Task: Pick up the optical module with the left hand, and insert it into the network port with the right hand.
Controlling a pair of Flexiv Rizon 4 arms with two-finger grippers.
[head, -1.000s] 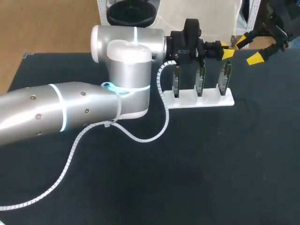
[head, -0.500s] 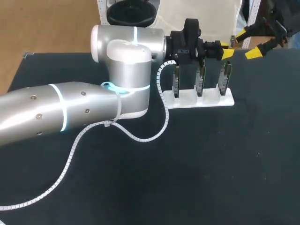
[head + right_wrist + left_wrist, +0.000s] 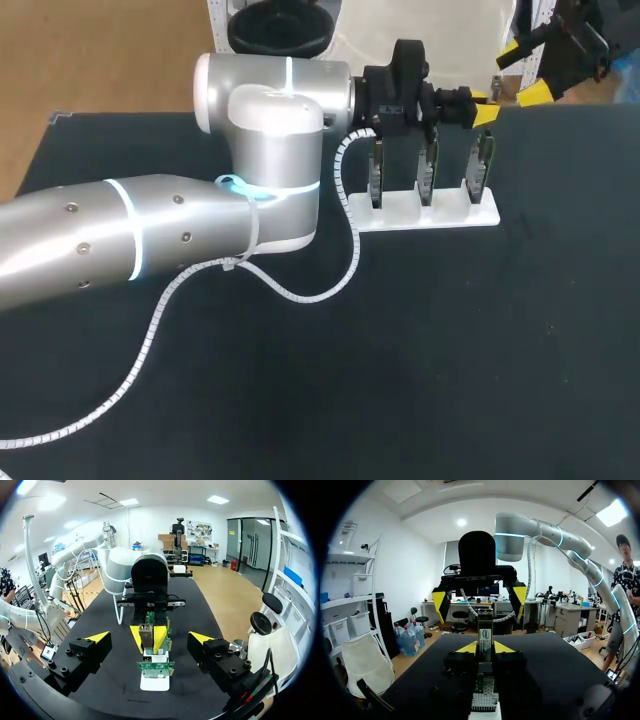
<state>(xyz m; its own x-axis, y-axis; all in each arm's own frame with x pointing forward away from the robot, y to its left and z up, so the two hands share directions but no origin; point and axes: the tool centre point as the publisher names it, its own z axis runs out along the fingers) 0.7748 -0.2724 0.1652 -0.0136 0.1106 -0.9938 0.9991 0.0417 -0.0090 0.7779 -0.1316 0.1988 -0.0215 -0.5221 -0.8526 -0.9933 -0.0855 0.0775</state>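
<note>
Left jaws: closed on the optical module (image 3: 485, 632), with a yellow tip (image 3: 466, 647) pressed against each long side.
Module's place: held upright in the air above the rightmost board (image 3: 480, 165), right of centre in the upper part of the head view. Its lower end does not sit in a socket.
Right jaws: spread wide and holding nothing, their yellow tips (image 3: 532, 93) in the upper right corner of the head view, apart from the stand.
Weight and stiffness: judged light and rigid, a small metal-cased block that should not flex under a squeeze.
Surface: the flat sides look smooth and may be slippery, so a firm pinch on the flanks suits it.
Fragile parts: probably the connector end and the thin board beneath, so a straight pull without twist seems safest.
Where to hold: midway along the body, leaving one end free for the right jaws.
Stand: a white stand (image 3: 430, 212) carries three boards on the dark tabletop (image 3: 450, 350).
</note>
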